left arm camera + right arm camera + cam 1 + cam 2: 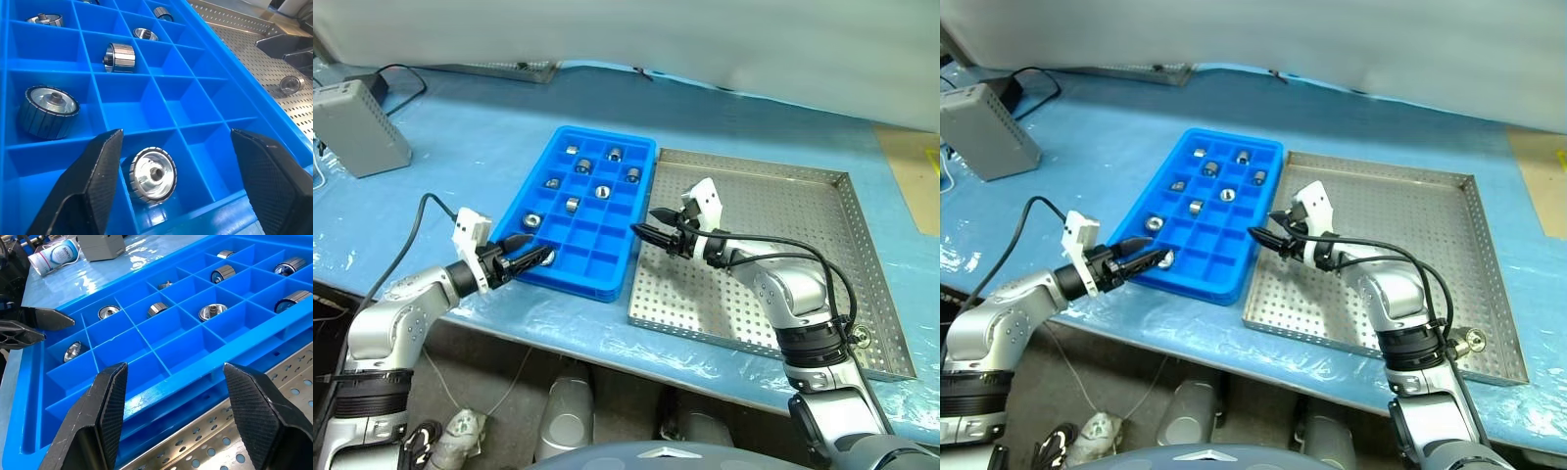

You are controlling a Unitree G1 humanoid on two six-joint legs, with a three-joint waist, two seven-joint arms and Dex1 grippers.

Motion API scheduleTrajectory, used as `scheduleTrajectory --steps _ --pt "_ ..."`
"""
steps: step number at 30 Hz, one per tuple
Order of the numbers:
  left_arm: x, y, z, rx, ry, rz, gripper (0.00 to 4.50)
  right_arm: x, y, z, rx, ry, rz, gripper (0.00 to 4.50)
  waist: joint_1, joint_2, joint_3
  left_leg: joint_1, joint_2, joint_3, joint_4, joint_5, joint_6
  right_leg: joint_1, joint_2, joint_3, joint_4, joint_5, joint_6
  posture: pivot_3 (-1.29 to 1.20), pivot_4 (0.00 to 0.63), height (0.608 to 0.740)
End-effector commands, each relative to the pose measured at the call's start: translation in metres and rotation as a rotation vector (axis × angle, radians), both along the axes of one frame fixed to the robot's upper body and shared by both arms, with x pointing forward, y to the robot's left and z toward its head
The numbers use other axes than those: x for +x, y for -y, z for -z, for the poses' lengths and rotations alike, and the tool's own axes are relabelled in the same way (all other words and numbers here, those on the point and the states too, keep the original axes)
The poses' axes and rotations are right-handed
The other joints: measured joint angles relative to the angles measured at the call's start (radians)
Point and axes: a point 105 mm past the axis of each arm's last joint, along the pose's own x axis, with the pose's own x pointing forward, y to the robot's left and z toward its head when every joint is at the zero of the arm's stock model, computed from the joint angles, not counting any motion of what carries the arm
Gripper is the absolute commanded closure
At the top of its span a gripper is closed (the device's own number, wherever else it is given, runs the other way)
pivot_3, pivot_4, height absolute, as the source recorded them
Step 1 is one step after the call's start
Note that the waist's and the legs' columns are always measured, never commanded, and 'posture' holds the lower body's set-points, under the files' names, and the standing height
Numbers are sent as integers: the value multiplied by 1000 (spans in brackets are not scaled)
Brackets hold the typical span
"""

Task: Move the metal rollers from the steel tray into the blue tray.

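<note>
Lying between the open left gripper (171, 196) fingers, a roller (152, 174).

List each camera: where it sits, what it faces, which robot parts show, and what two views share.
Left eye and right eye views: on the head, looking forward and down at the blue tray and steel tray; both arms show.
Left wrist view: along the open left gripper, over a metal roller lying in a compartment.
Right wrist view: along the open right gripper, across the blue tray's edge.
Shared: both wrist views show the blue tray's rollers; the right one also catches the left gripper.
</note>
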Motion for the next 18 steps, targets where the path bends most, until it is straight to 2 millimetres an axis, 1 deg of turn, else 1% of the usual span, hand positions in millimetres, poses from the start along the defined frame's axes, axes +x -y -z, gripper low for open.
scheduleTrajectory --steps 1,5,8,9,10,11,13,15,16,17,18 --pt "7 12 -27 -18 84 48 745 1 1 -10 16 44 3 1248 3 0 0 0 0 0 0 0 0 0 0 0 0 0 0 341 150 740" --pt "16 38 -48 -47 146 147 745 6 17 -23 43 77 75 1248 14 0 0 0 0 0 0 1 -1 3 0 0 1 0 0 274 150 740" --pt "26 60 -56 -66 164 221 745 8 34 -28 41 98 140 1248 7 0 0 6 -1 0 1 1 -1 9 -1 2 0 0 1 223 150 740" --pt "28 67 -56 -71 159 253 745 7 38 -28 39 104 164 1248 3 0 0 7 -2 1 1 1 -1 10 -1 2 0 -1 2 223 150 740" --pt "30 75 -55 -70 156 283 745 6 43 -29 38 109 183 1248 -2 0 0 8 -2 1 1 1 -1 10 -1 3 0 -2 4 170 150 740" --pt "32 80 -54 -68 153 307 745 5 46 -30 36 115 201 1248 -8 0 0 9 -2 1 0 1 -1 11 -1 3 0 -2 5 170 150 740" --pt "37 96 -50 -64 145 367 745 2 57 -32 32 131 251 1248 -25 0 0 9 -1 1 -1 3 -4 10 0 3 -1 -1 4 87 150 740" --pt "43 110 -49 -64 143 425 745 -3 74 -36 18 155 321 1248 -39 0 0 9 -2 1 -2 3 -4 10 0 3 -1 0 1 65 150 740" --pt "45 114 -49 -64 143 440 745 -4 79 -38 16 162 342 1248 -49 0 0 8 -2 1 -2 3 -4 9 0 3 -2 0 1 65 150 740" --pt "49 121 -49 -65 148 464 745 -7 91 -41 12 173 387 1248 -59 0 0 7 -2 1 -2 3 -4 9 0 3 -2 0 1 -43 150 740" --pt "53 128 -50 -67 152 489 745 -10 104 -44 3 186 434 1248 -65 0 0 7 -3 2 -2 3 -4 9 0 3 -2 0 1 -43 150 740"
